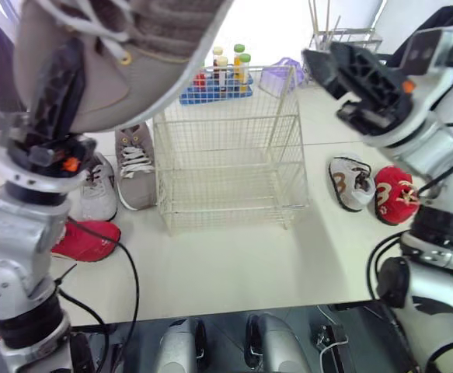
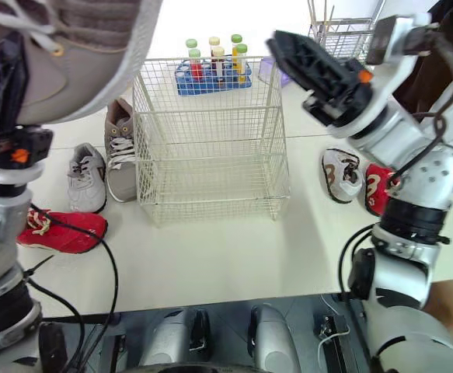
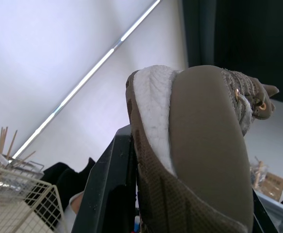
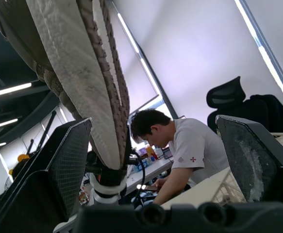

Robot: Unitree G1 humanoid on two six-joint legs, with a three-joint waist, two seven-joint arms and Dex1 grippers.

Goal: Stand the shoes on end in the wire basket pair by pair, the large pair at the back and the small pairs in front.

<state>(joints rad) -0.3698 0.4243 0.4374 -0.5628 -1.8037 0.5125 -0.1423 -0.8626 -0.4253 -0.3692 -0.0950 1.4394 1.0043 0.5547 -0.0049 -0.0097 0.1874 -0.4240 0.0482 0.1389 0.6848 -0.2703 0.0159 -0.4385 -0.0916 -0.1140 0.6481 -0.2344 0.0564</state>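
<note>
Standing mid-table [image 1: 234, 264], your wire basket [image 1: 226, 155] sits upright. Your left gripper [image 1: 63, 78] is clamped on the large tan shoe [image 1: 133, 47], held high over the table's left side. Its mate [image 1: 136, 167] lies just beside the basket's left wall. Your right gripper [image 1: 327, 84] hangs raised, fingers spread wide. Left of the mate you have a white shoe [image 1: 98, 190] and a red shoe [image 1: 86, 239]. Right of the basket, a small grey shoe [image 1: 352, 183] lies just beside a small red one [image 1: 395, 194].

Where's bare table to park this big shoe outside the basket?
Bare: the table strip in front of the wire basket, and the gap between it and the small grey shoe. Crowded: left of the basket, taupe shoe, white sneaker, red shoe.
</note>
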